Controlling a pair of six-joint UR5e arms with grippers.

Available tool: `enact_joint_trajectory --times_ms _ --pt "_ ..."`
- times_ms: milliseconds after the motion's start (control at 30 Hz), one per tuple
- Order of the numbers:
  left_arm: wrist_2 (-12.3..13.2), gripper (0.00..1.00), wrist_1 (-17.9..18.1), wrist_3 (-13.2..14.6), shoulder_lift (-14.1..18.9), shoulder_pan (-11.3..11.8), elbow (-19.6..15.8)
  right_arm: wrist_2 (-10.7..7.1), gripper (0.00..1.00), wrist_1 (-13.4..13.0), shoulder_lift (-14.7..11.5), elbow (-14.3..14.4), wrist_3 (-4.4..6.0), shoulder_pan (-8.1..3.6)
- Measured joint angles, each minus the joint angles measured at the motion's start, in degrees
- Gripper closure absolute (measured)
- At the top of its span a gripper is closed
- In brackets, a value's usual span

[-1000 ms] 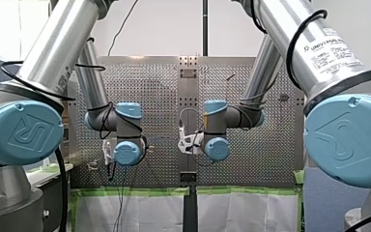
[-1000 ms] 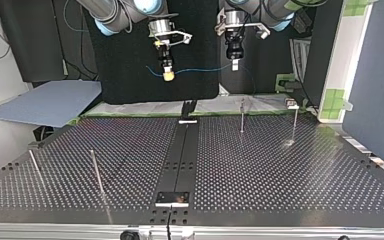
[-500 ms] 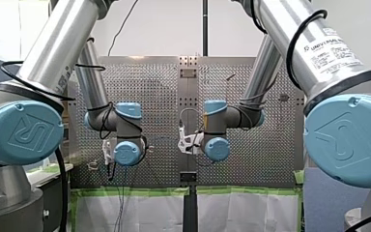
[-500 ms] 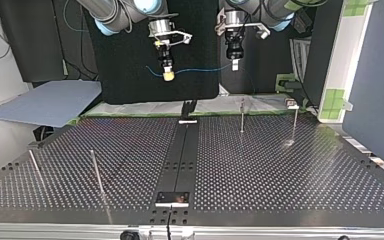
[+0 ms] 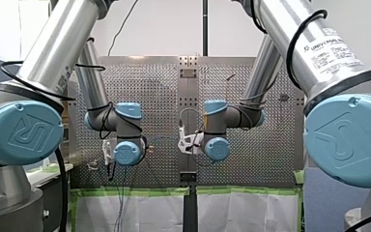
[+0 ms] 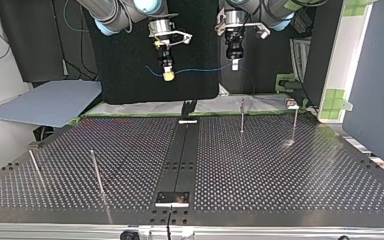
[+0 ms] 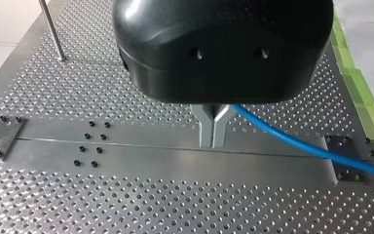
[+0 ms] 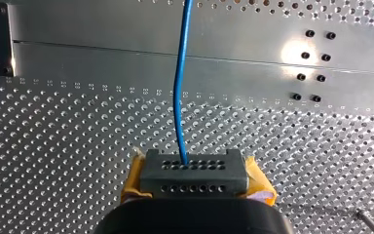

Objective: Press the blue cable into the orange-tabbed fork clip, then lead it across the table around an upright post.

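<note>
The blue cable (image 6: 200,70) is held well above the bench (image 6: 260,165), strung between my right end effector (image 6: 168,76), its yellow pads (image 8: 136,176) pinched on it, and my left end effector (image 6: 234,65), its metal fingers (image 7: 207,129) pressed together on it. Four upright posts (image 6: 242,116) are seen in the top view but only one in the left wrist view. A small fixture (image 6: 292,104) beside the post at the top view's right is possibly the fork clip.
</note>
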Motion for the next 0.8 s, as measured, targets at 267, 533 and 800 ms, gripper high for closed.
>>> enact_joint_trajectory --times_ms 267,533,800 --pt "0.0 1.00 0.0 0.0 0.0 0.0 0.0 0.00 1.00 0.0 0.0 0.0 0.00 0.00" --pt "0.0 1.00 0.0 0.0 0.0 0.0 0.0 -0.01 1.00 0.0 0.0 0.0 0.00 0.00" --pt "0.5 1.00 0.4 -0.3 -0.4 0.4 -0.5 0.20 1.00 0.2 0.1 -0.2 0.20 0.21"
